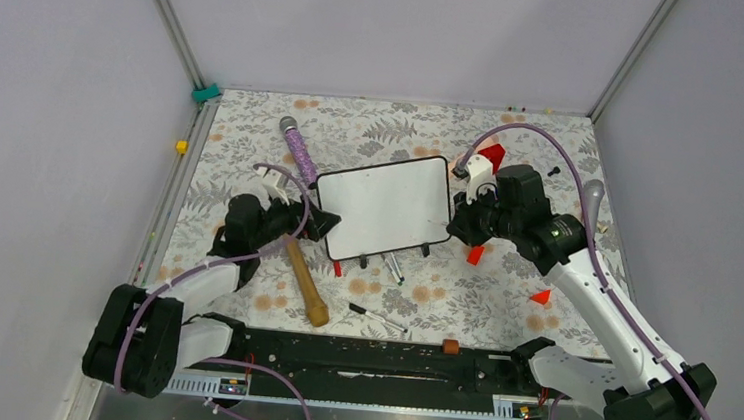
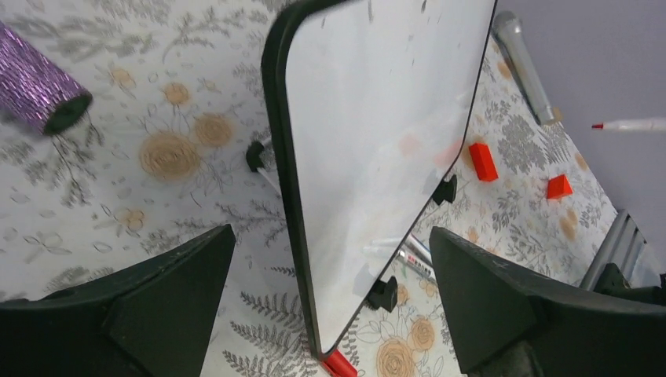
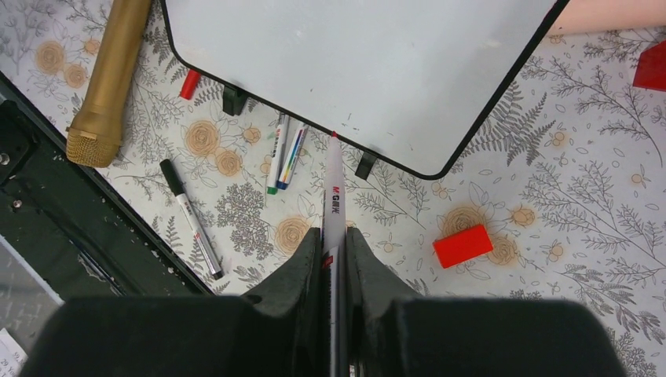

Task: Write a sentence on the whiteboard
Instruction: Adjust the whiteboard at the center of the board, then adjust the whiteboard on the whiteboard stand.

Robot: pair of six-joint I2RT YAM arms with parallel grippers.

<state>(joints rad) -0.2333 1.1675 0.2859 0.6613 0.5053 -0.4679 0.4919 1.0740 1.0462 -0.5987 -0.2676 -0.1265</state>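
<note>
Rectangular white whiteboard w/ thin black frame (image 1: 383,206) sits on its small black feet about mid-counter, a bit nearer the far edge of the floral-print counter (image 1: 543,153) and skewed vs. its edges. Surface is blank, no red lettering of the sentence on it, so by my read the writing isn't started.

Left gripper (image 2: 330,236) is at the board's left edge. Its fingers are spread wide w/ the frame edge running between them, and I can't make out any contact. It's prob. there to brace the board so it won't slide under pen pressure, but it would have to pinch first.

Right gripper (image 3: 334,243) is at the board's right side, clamped on a slim white marker w/ red tip (image 3: 333,184). The barrel sticks straight out past the fingers so the tip leads. The tip is still in the air well above the board, not down at it yet.

Spare pens (image 3: 283,153) lie just off the board's near edge, toward the counter's near edge and out of the writing path.
</note>
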